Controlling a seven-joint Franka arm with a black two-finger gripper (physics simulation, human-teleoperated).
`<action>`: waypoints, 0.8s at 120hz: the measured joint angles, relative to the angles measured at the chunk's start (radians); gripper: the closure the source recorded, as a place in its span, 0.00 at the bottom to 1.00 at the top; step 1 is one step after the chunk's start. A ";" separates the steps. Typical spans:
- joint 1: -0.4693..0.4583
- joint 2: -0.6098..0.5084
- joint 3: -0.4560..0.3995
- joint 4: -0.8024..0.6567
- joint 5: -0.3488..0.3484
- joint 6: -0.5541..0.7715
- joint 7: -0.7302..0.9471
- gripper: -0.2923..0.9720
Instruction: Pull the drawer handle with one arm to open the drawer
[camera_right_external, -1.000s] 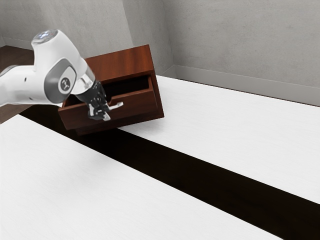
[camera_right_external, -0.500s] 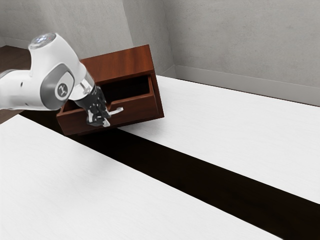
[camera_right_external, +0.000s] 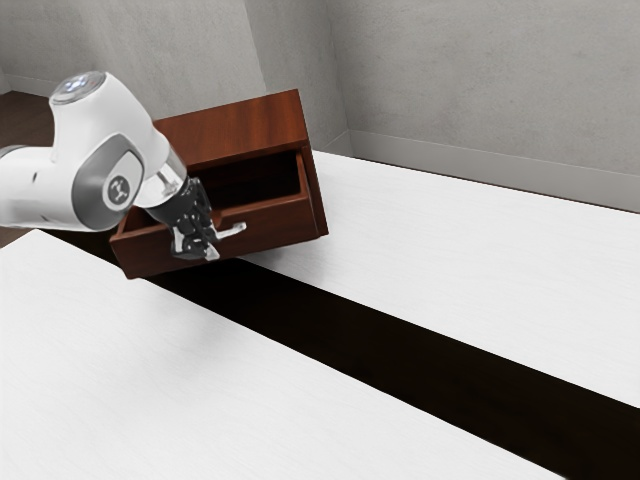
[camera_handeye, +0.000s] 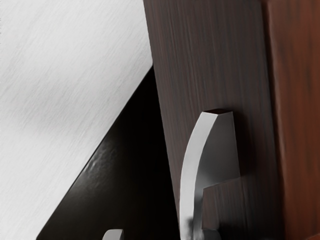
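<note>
A reddish-brown wooden cabinet stands at the far side of the table. Its drawer is pulled well out toward the exterior view's camera, and the dark hollow behind it is exposed. A silver handle is fixed to the drawer front. My black gripper is open around the handle's end nearest the arm. Close up in the wrist view, the curved silver handle stands against the dark wood drawer front.
The table is white with a wide black strip running diagonally across it just in front of the cabinet. Grey walls rise behind the table.
My gripper has moved toward the exterior view's camera with the handle in it, and the drawer has slid further out of the cabinet.
</note>
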 joint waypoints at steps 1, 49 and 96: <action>0.001 -0.001 -0.001 -0.001 0.000 0.000 0.000 0.68; -0.006 -0.018 0.001 -0.023 0.001 0.007 0.001 0.67; -0.011 -0.017 0.006 -0.022 0.006 0.009 0.011 0.54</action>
